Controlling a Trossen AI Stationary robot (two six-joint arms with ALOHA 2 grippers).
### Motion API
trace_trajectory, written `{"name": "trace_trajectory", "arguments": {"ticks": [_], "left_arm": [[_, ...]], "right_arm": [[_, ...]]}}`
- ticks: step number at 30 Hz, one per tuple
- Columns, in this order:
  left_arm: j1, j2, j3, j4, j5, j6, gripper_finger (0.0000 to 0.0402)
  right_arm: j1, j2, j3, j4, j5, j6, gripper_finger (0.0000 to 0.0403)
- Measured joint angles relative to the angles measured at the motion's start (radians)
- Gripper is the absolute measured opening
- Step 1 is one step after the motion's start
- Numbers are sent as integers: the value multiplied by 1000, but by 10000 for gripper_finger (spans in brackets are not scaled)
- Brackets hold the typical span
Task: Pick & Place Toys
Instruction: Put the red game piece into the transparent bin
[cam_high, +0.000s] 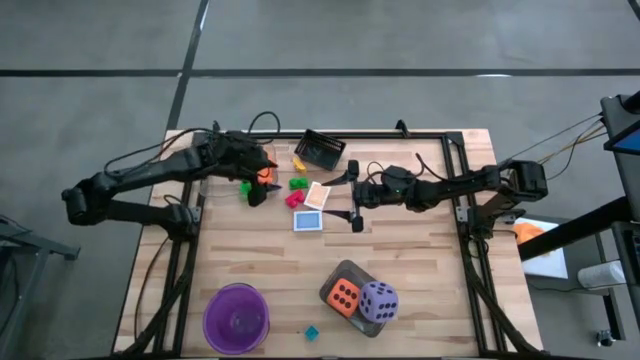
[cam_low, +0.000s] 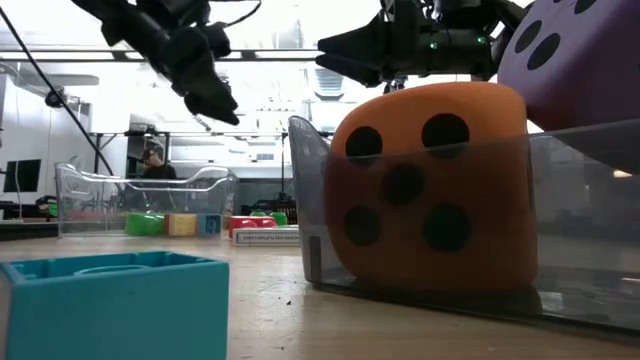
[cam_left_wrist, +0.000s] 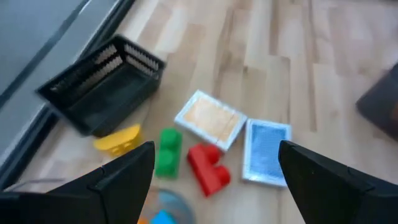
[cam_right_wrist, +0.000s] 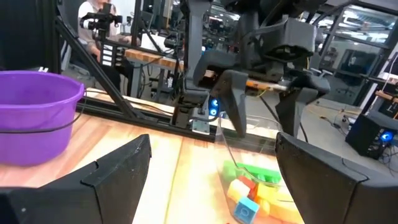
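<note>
Two dice (cam_high: 361, 298) are set side by side in a tray (cam_high: 336, 274) at the worktop's (cam_high: 420, 260) near edge; a bowl (cam_high: 236, 318) is placed to their left; blocks (cam_high: 296, 190) and cards (cam_high: 312, 208) are scattered behind, before a basket (cam_high: 321, 149).

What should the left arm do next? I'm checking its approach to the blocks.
Probably lower the open left gripper onto the red block lying between its fingers in the wrist view, then close. The right gripper waits open near the cards.

No readable text

No words, brands or numbers are being shown legibly (only dots are being displayed on the orange die (cam_low: 425, 190)).
</note>
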Motion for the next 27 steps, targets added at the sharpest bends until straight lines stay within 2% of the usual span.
{"name": "trace_trajectory", "arguments": {"ticks": [7, 12, 17, 27], "left_arm": [[-113, 144, -5, 59, 17, -129, 340], [-174, 268, 30, 65, -95, -187, 340], [-178, 373, 72, 55, -148, -219, 340], [-175, 539, 166, 1, -233, -265, 340]], "right_arm": [[2, -22, -7, 0, 0, -1, 339], [9, -75, -61, 91, -2, -3, 339], [11, -150, -165, 209, -8, 8, 339], [12, -249, -256, 233, -6, 12, 339]]}}
